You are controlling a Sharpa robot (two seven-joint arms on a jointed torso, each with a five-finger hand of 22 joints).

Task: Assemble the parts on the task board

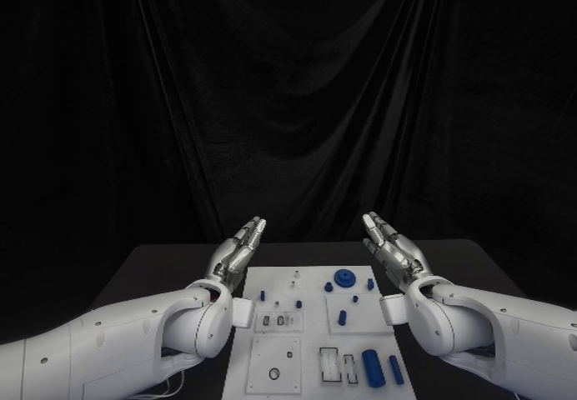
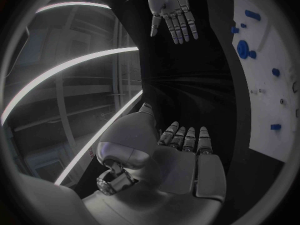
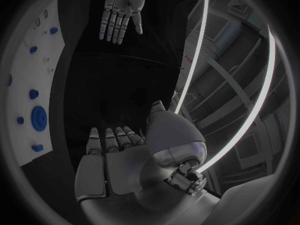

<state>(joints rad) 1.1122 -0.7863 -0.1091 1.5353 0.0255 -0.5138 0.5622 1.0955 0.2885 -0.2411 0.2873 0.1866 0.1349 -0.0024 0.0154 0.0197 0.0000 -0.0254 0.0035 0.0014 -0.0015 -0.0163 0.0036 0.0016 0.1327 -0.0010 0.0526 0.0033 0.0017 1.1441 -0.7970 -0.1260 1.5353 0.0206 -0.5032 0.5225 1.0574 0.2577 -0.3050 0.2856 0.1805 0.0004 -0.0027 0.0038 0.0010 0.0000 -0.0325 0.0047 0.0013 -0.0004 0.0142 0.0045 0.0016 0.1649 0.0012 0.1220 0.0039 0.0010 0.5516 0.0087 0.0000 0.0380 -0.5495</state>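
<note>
White task board point(image 1: 315, 333), blue parts point(image 1: 345, 278)

The head view looks down from above and behind onto the black table point(image 1: 481, 258) toward a dark curtain point(image 1: 288, 108). Each wrist view sits close behind its own palm, facing across the table. All three share the task board point(image 1: 318, 333) point(image 2: 275, 85) point(image 3: 34, 85).

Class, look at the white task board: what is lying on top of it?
Small blue parts lie scattered on the task board. The right arm covers its right edge.
</note>
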